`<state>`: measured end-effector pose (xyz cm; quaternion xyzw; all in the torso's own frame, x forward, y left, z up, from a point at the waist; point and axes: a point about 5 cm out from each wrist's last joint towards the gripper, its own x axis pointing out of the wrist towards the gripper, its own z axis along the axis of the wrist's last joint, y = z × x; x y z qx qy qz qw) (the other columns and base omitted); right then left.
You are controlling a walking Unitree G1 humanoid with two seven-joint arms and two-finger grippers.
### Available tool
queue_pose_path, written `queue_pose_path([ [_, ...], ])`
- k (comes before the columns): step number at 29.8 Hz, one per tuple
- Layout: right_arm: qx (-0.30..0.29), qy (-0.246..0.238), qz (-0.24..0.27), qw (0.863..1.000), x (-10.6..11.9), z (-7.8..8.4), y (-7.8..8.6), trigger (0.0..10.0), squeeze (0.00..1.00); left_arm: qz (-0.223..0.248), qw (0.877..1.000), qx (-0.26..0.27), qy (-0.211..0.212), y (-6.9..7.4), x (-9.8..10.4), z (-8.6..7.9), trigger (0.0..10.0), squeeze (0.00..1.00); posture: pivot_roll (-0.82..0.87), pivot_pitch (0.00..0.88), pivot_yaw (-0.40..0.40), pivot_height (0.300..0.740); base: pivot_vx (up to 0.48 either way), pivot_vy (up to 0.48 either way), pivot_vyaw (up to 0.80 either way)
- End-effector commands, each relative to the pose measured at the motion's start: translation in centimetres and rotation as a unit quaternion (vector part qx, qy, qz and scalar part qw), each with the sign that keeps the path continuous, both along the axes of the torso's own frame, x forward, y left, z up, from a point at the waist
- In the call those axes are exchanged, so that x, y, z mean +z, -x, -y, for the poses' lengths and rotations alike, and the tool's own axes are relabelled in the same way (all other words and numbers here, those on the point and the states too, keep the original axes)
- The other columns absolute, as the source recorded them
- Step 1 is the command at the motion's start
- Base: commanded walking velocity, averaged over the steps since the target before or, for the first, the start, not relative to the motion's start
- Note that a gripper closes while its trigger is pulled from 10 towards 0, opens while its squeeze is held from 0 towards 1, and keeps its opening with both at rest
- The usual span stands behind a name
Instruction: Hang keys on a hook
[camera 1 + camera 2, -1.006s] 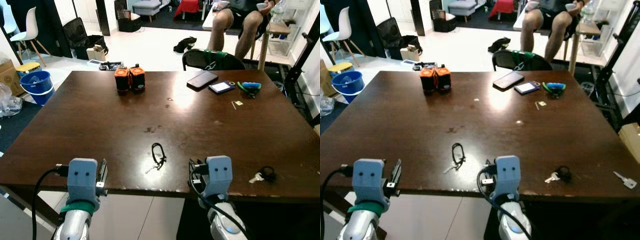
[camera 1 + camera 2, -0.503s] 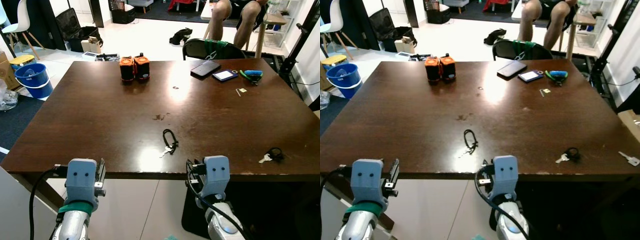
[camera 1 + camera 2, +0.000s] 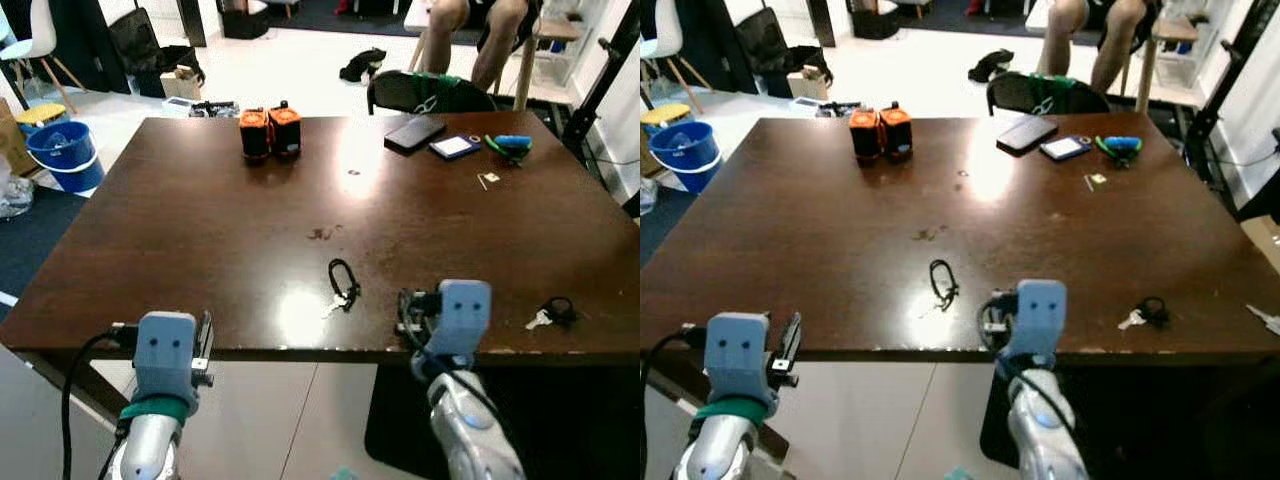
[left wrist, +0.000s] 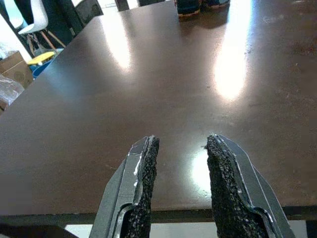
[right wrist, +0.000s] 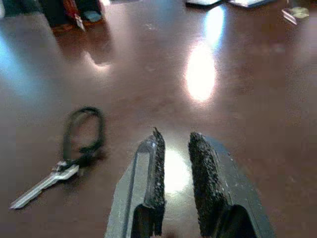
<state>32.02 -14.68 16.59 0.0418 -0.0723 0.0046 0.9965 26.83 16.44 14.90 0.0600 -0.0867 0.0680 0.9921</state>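
Two sets of keys are lying on the dark wood table (image 3: 200, 230). The key with black loop strap (image 3: 341, 286) is sitting near the front edge, about mid-width; in the right wrist view it is (image 5: 74, 148) lying flat beside the fingers, apart from them, silver blade pointing toward the table edge. The second key with black fob (image 3: 550, 313) is resting near the front right corner, well apart from the first.

The right gripper (image 5: 174, 141) is hovering just over the table's front edge, between the two sets of keys and nearer the strapped one; its fingers (image 5: 157, 163) are showing only a narrow gap and holding nothing. The left gripper (image 4: 179, 144) is hanging at the front edge toward the left corner, fingers (image 4: 146, 168) clearly apart, nothing between them, bare tabletop ahead.

At the far side: two orange-and-black battery packs (image 3: 270, 132) are standing side by side, touching. Toward the far right, a dark phone (image 3: 415, 132), a blue-edged card (image 3: 455, 147) and a blue-green handled tool (image 3: 510, 146) are lying in a row.

Beyond the table a person (image 3: 490, 30) is sitting, legs showing. A blue bucket (image 3: 65, 155) is standing on the floor to the left. A chair (image 3: 430, 95) is tucked against the far edge.
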Motion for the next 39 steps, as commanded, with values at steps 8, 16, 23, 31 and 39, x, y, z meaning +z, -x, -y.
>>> queue_pose_path([
  [8,0.077,0.004,-0.075,0.994,-1.0,-1.1,-2.0,10.0,0.00,-0.026,1.000,0.005,-0.001,-0.3,-0.9,-0.6,10.0,0.00,-0.10,0.168,0.136,0.740,0.000,0.000,0.00],
  [16,0.189,0.029,-0.116,0.975,-0.8,-4.1,-2.3,10.0,0.00,-0.027,1.000,0.004,-0.001,-0.5,-0.8,-0.7,10.0,0.00,-0.10,0.172,0.139,0.740,0.000,0.000,0.00],
  [23,0.220,0.035,-0.113,0.968,0.2,-5.9,-3.2,10.0,0.00,-0.027,1.000,0.004,-0.001,-0.6,-0.8,-0.8,10.0,0.00,-0.10,0.176,0.143,0.740,0.000,0.000,0.00],
  [31,0.205,0.031,-0.126,0.970,0.6,-6.1,-4.5,10.0,0.00,-0.028,1.000,0.002,0.002,-0.8,-0.8,-0.9,10.0,0.00,-0.10,0.175,0.146,0.740,0.000,0.000,0.00],
  [39,0.172,0.025,-0.160,0.972,0.7,-4.7,-6.5,10.0,0.00,-0.028,1.000,-0.001,0.004,-1.0,-0.6,-1.1,10.0,0.00,-0.08,0.202,0.156,0.740,0.000,0.000,0.00],
])
